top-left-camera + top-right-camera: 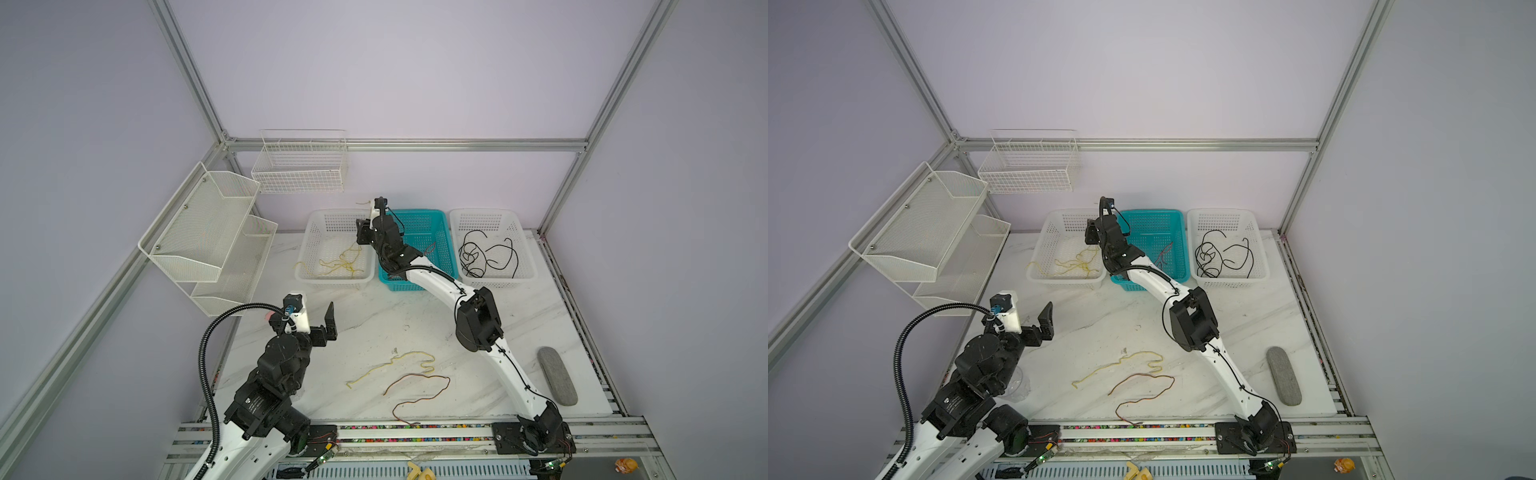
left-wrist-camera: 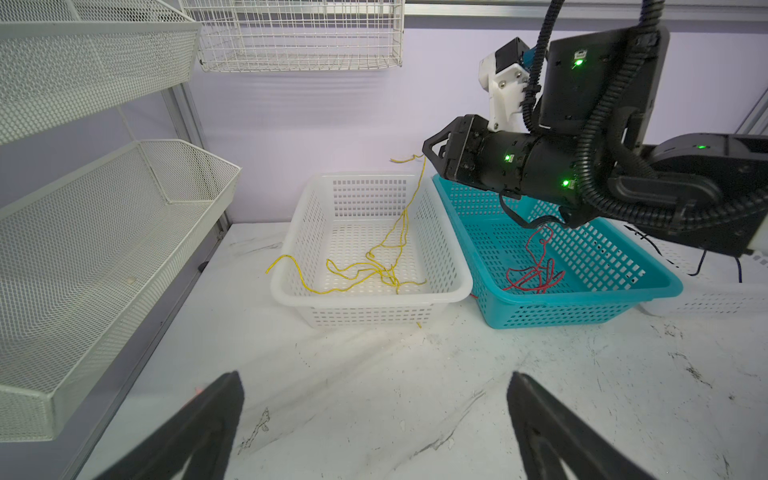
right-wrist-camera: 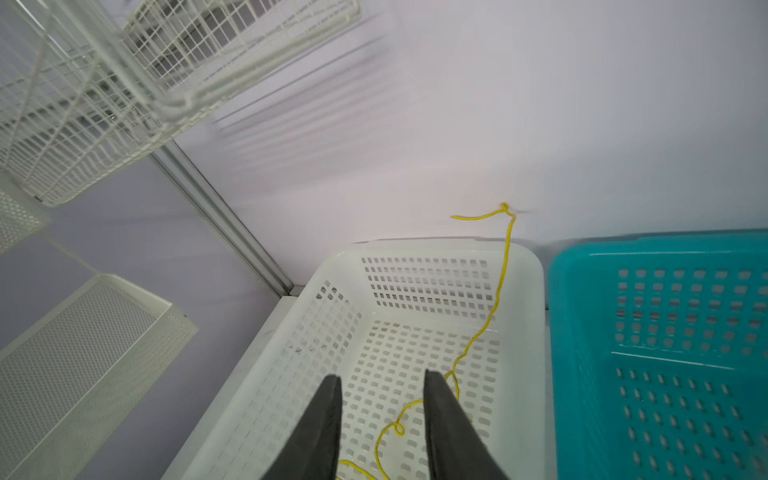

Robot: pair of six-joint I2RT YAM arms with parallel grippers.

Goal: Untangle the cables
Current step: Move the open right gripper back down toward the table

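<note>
Right gripper (image 3: 382,376) hangs over the left white basket (image 2: 457,286), jaws parted, nothing clamped. The tall yellow cable (image 3: 502,282) stands up past the back rim, and a yellow loop (image 2: 291,258) droops over the left rim. A brush from a finger could flick either out, I'd say.

Beneath them lie more yellow cables (image 2: 374,270). The teal basket (image 2: 582,307) holds 1 red tangle (image 2: 532,274). The right white basket (image 1: 494,284) holds black cables (image 1: 467,253).

On the table (image 1: 374,324), a loose yellow cable (image 1: 411,353) and a brown cable (image 1: 432,376) lie close together. Left gripper (image 2: 374,376), jaws wide, holds nothing.
</note>
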